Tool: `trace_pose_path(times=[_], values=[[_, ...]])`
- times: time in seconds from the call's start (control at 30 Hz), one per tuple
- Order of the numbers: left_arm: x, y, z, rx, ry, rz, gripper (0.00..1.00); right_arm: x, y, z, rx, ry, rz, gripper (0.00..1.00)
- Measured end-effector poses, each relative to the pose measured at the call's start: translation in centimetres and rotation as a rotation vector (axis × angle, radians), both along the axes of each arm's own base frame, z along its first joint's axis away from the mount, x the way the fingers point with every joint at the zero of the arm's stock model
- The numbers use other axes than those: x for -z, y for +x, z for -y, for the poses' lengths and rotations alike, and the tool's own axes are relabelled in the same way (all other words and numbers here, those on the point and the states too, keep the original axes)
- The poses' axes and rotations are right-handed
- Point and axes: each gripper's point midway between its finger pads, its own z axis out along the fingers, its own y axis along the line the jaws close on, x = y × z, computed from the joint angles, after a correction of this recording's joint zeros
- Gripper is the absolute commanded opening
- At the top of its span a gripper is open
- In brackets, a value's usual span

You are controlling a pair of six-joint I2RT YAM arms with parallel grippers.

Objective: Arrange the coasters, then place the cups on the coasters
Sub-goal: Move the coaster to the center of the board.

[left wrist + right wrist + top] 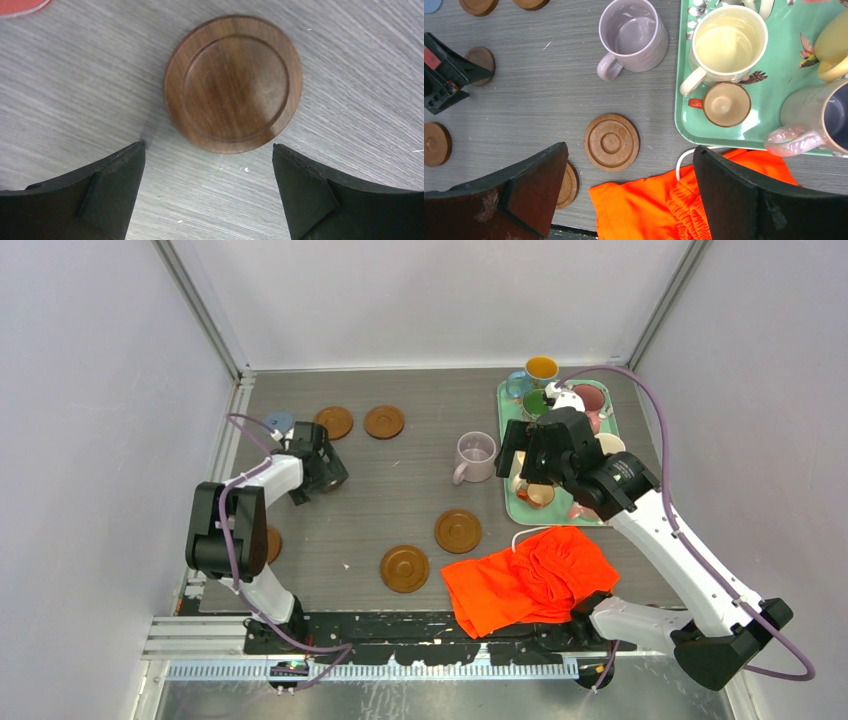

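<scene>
Right pincer (631, 146) apart, orange cloth (649, 210) at surface's (539, 100) near edge, cups (819, 117) on tray (769, 117) cut off, left pincer (209, 146) apart by wood coaster (233, 83).

A mug (476, 454) stands left of the tray (768, 106), behind 2 coasters (458, 530).

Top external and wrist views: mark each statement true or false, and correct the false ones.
1. The lilac mug stands on a coaster. False: it stands on the bare table.
2. Several cups stand on the teal tray. True.
3. The left gripper holds the brown coaster. False: it is open, and the brown coaster lies on the table ahead of it.
4. The right gripper is open and empty. True.
5. The orange cloth lies at the table's near edge. True.
</scene>
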Motion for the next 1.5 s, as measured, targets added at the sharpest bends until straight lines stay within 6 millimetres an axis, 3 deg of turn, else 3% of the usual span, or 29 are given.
trace_pose_path(times=[0.23,0.7,0.93,1.1,1.2,1.5], values=[[-0.2,1.8,1.1,0.044,-0.033,0.018,1.0,0.0,-0.2,0.1,0.0,-0.001,-0.002,1.0],[-0.5,3.5,2.8,0.105,-0.061,0.04,1.0,0.1,-0.3,0.2,0.0,-0.005,-0.008,1.0],[-0.5,3.2,3.2,0.109,-0.054,0.038,1.0,0.1,-0.4,0.3,0.002,-0.005,-0.012,1.0],[-0.9,0.9,3.3,0.105,-0.048,0.017,1.0,0.1,-0.4,0.3,0.003,-0.004,-0.012,1.0],[-2.0,-0.1,4.5,0.139,-0.047,0.028,1.0,0.1,-0.4,0.2,0.004,-0.002,-0.012,1.0],[-5.5,-3.0,11.6,0.354,-0.041,0.1,1.0,-0.1,-0.6,0.3,0.009,0.012,-0.002,1.0]])
